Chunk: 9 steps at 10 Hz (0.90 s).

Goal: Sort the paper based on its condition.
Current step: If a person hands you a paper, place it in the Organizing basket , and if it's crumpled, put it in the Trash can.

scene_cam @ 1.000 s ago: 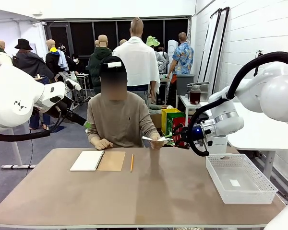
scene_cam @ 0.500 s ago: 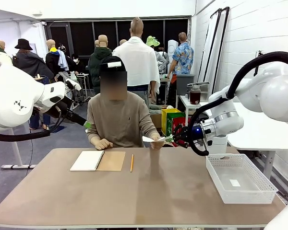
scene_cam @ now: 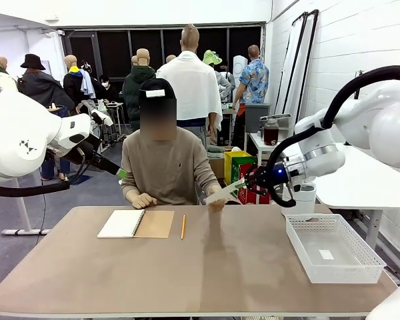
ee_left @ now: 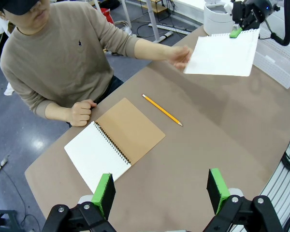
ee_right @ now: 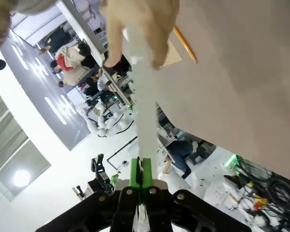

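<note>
A white sheet of paper (scene_cam: 225, 194) hangs over the table's far edge, with the person's hand (scene_cam: 217, 201) holding its left end. My right gripper (scene_cam: 247, 183) is shut on its right end. The left wrist view shows the same sheet (ee_left: 222, 52) spread flat between the hand (ee_left: 181, 57) and my right gripper (ee_left: 238, 32). In the right wrist view the paper (ee_right: 142, 111) runs edge-on from the hand down into my shut right gripper (ee_right: 141, 175). My left gripper (ee_left: 160, 191) hovers high above the table's left side, open with nothing between its fingers.
An open spiral notebook (scene_cam: 135, 223) with a brown cover lies at the far left of the table (scene_cam: 207, 273), with an orange pencil (scene_cam: 183, 227) beside it. A white lattice basket (scene_cam: 370, 257) stands at the right edge with a small white scrap (scene_cam: 326, 254) inside.
My right gripper moved in, closed on the sheet's right end and rose a little, tilting the sheet up on that side. The person's hand still holds the other end.
</note>
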Tool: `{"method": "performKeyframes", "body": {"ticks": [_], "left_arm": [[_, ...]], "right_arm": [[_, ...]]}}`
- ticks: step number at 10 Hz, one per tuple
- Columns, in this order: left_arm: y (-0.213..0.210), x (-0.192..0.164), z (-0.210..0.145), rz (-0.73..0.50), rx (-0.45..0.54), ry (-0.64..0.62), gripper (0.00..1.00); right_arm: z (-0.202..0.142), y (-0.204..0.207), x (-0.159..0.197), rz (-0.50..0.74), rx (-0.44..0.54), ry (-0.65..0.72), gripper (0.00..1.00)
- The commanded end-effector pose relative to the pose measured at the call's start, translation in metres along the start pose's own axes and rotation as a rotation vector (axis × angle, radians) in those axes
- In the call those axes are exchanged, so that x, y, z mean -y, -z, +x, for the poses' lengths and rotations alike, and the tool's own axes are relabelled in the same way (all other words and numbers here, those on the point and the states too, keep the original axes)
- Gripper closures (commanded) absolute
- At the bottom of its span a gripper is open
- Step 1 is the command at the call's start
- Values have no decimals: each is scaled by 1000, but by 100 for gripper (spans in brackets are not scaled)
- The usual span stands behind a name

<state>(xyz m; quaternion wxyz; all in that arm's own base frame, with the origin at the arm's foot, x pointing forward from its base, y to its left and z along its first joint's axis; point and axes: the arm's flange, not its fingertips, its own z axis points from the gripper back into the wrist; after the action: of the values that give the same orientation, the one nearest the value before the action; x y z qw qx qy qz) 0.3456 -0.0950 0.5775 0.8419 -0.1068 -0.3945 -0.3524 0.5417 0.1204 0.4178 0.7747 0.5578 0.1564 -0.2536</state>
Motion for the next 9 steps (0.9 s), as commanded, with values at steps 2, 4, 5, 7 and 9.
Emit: {"method": "performKeyframes", "body": {"ticks": [2,4,5,7,9], "left_arm": [[0,0,-1,-12,0,5,0],[0,0,-1,-12,0,5,0],[0,0,-1,-12,0,5,0],[0,0,-1,-12,0,5,0],[0,0,-1,-12,0,5,0]], "right_arm": [[-14,-46,-2,-69,36,-108,100],[-34,-86,4,-211,99,-213,100],[-43,-103,10,-315,118,-263,100],[-53,-128,17,-430,170,-273,100],[-46,-120,12,-483,232,-241,100]]}}
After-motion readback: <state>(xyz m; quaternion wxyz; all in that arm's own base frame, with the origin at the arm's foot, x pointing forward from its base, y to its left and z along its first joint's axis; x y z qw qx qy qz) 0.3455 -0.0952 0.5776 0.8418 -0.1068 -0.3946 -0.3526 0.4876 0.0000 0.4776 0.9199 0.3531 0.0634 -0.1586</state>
